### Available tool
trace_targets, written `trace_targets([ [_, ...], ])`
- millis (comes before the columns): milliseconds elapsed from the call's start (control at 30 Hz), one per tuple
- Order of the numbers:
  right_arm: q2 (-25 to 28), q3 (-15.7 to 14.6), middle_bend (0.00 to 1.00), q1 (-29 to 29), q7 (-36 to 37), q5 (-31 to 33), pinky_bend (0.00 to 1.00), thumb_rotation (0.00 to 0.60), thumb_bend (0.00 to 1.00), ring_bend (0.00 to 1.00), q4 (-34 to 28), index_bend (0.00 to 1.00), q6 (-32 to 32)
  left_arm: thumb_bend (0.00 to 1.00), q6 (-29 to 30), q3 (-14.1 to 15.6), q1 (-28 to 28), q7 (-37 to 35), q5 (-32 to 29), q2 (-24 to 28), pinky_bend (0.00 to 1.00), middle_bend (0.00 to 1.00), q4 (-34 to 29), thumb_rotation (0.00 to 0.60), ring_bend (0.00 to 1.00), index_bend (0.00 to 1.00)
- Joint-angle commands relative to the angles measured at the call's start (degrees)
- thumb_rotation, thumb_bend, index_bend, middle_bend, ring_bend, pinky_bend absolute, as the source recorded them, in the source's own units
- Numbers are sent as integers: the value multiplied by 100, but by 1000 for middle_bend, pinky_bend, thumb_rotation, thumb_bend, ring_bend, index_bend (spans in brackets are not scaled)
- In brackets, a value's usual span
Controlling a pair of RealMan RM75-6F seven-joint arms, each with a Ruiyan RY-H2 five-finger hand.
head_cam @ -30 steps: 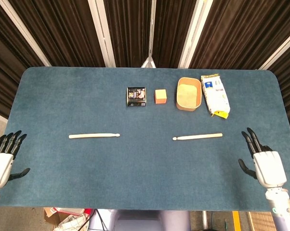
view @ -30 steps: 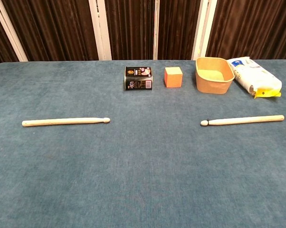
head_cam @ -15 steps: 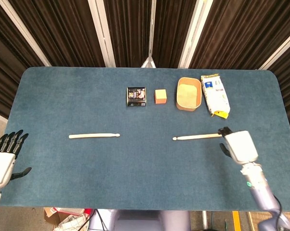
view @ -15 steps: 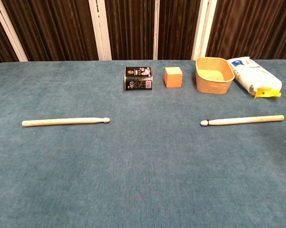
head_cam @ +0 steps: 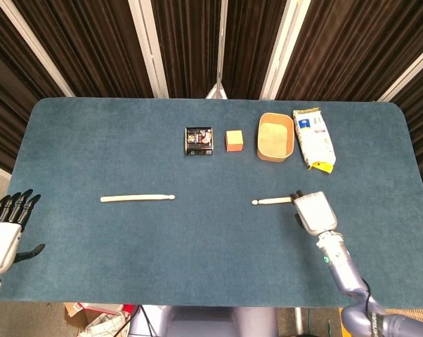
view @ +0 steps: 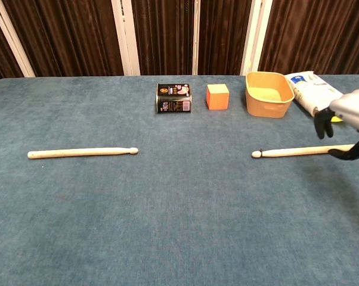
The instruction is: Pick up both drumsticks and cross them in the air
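Two pale wooden drumsticks lie flat on the blue table. The left drumstick [head_cam: 138, 199] [view: 83, 152] lies alone, tip pointing right. The right drumstick [head_cam: 271, 201] [view: 299, 151] points its tip left. My right hand [head_cam: 313, 212] [view: 348, 119] hovers over its butt end and hides that end in the head view. Its fingers hang down, spread, either side of the stick without gripping it. My left hand [head_cam: 4, 235] is at the table's front left edge, far from the left stick, fingers straight and apart, holding nothing. The chest view does not show it.
Along the back stand a black tin [head_cam: 199, 140] [view: 174, 98], an orange cube [head_cam: 233, 140] [view: 217, 96], a tan oval bowl [head_cam: 275, 137] [view: 269, 94] and a white bag [head_cam: 313, 138] [view: 310, 89]. The bag lies just behind my right hand.
My right hand has swept from the front right corner leftward and forward, ending over the butt end of the right drumstick. The left hand and both sticks have not moved.
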Motion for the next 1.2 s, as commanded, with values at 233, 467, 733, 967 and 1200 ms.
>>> trace_targets([
  [233, -517, 77, 482, 284, 2, 410, 821, 600, 357, 914, 719, 487, -254, 22, -46, -3, -17, 36, -36, 4, 0, 0, -24, 600, 0, 0],
  [467, -783, 107, 443, 463, 70, 541, 821, 600, 356, 914, 1148, 452, -399, 22, -37, -4, -19, 69, -29, -9, 0, 0, -17, 600, 0, 0],
  [733, -1052, 127, 414, 641, 92, 733, 820, 600, 356, 914, 1712, 441, -563, 22, -53, -5, -23, 71, -49, -9, 0, 0, -19, 600, 0, 0],
  [967, -1144, 131, 408, 724, 283, 732, 821, 600, 357, 914, 2110, 442, -584, 22, -57, -8, -24, 109, -64, -9, 0, 0, -26, 600, 0, 0],
  [1200, -1100, 110, 408, 707, 390, 796, 819, 600, 357, 914, 2331, 441, -604, 22, -30, -2, -10, 114, -54, -6, 0, 0, -25, 600, 0, 0],
])
